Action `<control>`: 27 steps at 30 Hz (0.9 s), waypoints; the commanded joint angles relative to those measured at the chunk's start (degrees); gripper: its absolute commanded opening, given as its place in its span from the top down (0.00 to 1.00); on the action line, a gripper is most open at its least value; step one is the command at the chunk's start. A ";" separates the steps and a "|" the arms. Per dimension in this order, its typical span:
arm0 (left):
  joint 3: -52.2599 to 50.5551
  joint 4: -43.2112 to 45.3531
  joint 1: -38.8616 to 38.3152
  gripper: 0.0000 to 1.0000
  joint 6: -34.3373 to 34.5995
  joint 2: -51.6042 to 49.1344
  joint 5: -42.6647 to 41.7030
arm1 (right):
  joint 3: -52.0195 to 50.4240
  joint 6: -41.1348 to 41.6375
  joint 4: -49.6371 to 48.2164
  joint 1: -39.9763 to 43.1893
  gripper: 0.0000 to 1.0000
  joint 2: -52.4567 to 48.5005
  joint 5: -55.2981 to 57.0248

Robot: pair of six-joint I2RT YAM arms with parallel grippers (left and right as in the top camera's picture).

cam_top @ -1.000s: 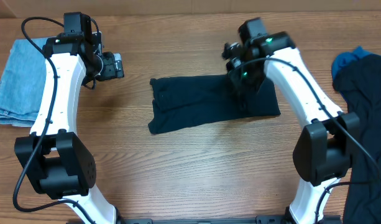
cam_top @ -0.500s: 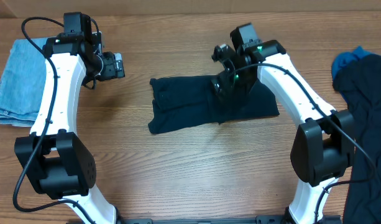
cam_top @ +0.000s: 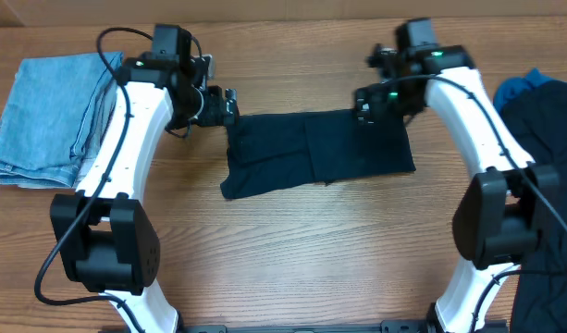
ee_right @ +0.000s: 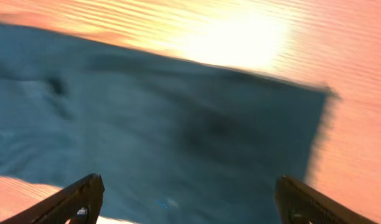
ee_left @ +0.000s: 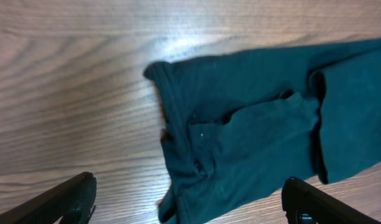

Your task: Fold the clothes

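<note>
The clothes, a dark navy garment, lie folded in a rough rectangle at mid-table. My left gripper hovers open at its far left corner. In the left wrist view the rumpled left end of the clothes lies below and between the fingers of the left gripper, with nothing gripped. My right gripper stands open over the far right edge. In the blurred right wrist view the clothes spread flat under the right gripper, whose fingers are wide apart and empty.
A folded light blue denim garment lies at the far left. A heap of dark cloth with a blue piece hangs over the right edge. Bare wood runs along the front of the table.
The right gripper opened, let go of the clothes and drew back toward their far right edge. The left arm swung right from near the denim to the clothes' far left corner.
</note>
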State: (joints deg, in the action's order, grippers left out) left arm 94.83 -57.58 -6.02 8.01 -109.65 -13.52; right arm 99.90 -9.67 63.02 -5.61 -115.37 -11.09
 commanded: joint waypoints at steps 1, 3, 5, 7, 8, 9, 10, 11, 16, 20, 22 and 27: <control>-5.16 2.16 -0.31 0.01 1.44 0.13 -0.04 | -2.05 -2.51 0.72 5.55 0.09 0.31 1.60; -6.78 2.54 -0.31 0.01 1.42 0.13 -0.04 | -4.79 -2.75 -0.92 7.76 0.09 0.22 1.57; -7.04 2.40 -0.31 0.01 1.38 0.13 -0.02 | -8.37 -2.89 -4.04 9.25 0.10 0.22 1.09; -7.04 2.82 -0.31 0.01 1.22 0.13 -0.02 | -12.20 -4.13 -7.56 9.66 0.14 0.20 0.00; -7.04 2.99 -0.31 0.01 1.22 0.13 -0.02 | -14.27 -4.37 -9.70 9.66 0.15 0.17 -1.51; -7.04 3.19 -0.28 0.01 1.22 0.13 -0.02 | -16.57 -5.88 -11.76 9.51 0.20 0.15 -4.20; -7.04 3.48 -0.31 0.01 1.22 0.13 -0.02 | -18.60 -6.01 -13.84 9.46 0.23 0.15 -4.48; -7.04 3.67 -0.31 0.01 1.22 0.13 -0.02 | -20.65 -6.01 -16.06 9.49 0.24 0.15 -4.46; -7.04 3.67 -0.28 0.01 0.98 0.13 0.09 | -27.28 -5.99 -25.27 9.49 0.49 0.15 -4.68; -7.02 3.78 -0.28 0.01 0.70 0.13 0.68 | -26.34 -5.99 -25.66 9.60 0.91 0.17 -6.34; -6.78 3.82 -0.26 0.02 -0.76 0.15 3.26 | -23.06 -5.99 -23.08 10.60 0.96 0.28 -5.51; -4.59 3.41 0.72 0.01 -0.72 0.15 5.57 | -10.45 -6.01 -12.02 11.06 0.96 0.33 6.19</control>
State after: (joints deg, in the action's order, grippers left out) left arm 88.33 -54.26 -6.22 8.43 -109.65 -9.58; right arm 82.46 -15.27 48.03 4.91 -115.04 -12.58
